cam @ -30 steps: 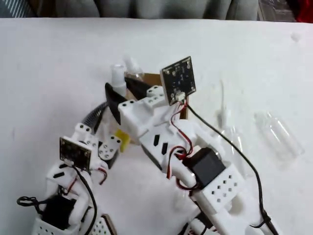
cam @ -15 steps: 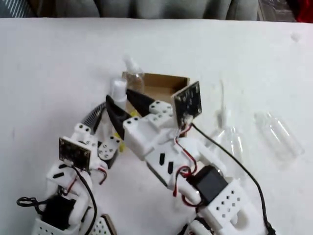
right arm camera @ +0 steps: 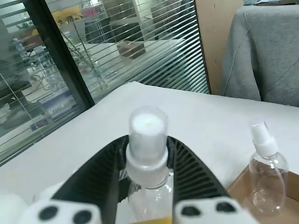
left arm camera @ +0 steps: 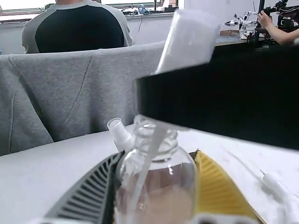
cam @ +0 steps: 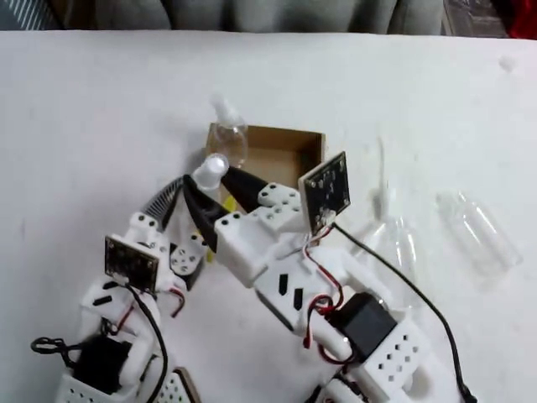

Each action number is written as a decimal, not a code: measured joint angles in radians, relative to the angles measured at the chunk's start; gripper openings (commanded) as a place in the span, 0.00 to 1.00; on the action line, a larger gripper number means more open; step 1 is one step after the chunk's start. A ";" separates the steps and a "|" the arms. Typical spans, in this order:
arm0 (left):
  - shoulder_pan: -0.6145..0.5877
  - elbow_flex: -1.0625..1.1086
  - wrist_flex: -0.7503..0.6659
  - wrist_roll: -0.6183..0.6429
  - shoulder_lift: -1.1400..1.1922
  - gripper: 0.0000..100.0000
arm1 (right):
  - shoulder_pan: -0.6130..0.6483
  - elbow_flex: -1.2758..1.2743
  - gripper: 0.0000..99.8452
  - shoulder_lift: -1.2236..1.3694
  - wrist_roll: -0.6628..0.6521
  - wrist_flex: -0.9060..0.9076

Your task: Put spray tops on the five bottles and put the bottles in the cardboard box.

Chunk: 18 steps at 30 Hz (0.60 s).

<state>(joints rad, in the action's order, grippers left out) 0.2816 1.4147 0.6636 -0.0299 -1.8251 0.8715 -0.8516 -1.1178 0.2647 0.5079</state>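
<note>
Clear bottle (left arm camera: 156, 158): left gripper (left arm camera: 154, 191) holds, right gripper (right arm camera: 147, 142) probably clamps top (right arm camera: 147, 125)

The right gripper (right arm camera: 147, 151) has its two black fingers (right arm camera: 105, 175) pressed against either side of a white spray top (right arm camera: 147, 140), at the collar just under its round cap. The top is tilted above the neck of a clear bottle (right arm camera: 148, 205) that stands between the fingers. Off to one side, a second bottle (right arm camera: 267, 179), already capped, stands upright in the corner of the cardboard box (right arm camera: 290, 196). The white table (right arm camera: 196, 121) stretches behind them toward window blinds (right arm camera: 140, 37) and a grey cloth (right arm camera: 266, 51).
</note>
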 measured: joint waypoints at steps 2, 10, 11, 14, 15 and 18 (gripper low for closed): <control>0.000 0.000 0.000 0.000 -0.003 0.02 | 0.012 0.002 0.08 0.000 -0.002 0.002; -0.008 0.002 0.000 0.000 0.005 0.02 | 0.094 0.060 0.27 -0.003 -0.026 0.158; -0.008 0.002 0.000 0.000 0.005 0.02 | 0.095 0.071 0.26 -0.003 -0.035 0.176; -0.005 0.002 0.000 0.000 0.005 0.02 | 0.091 0.127 0.23 -0.003 -0.048 0.222; -0.005 0.002 0.000 0.000 0.005 0.02 | 0.091 0.147 0.21 -0.003 -0.049 0.242; -0.006 0.002 0.000 0.000 0.005 0.02 | 0.081 0.213 0.15 -0.003 -0.051 0.315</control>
<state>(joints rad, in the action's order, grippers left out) 0.2754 1.4162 0.6636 -0.0299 -1.8205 0.9528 -0.6383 -1.1208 0.2140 0.8224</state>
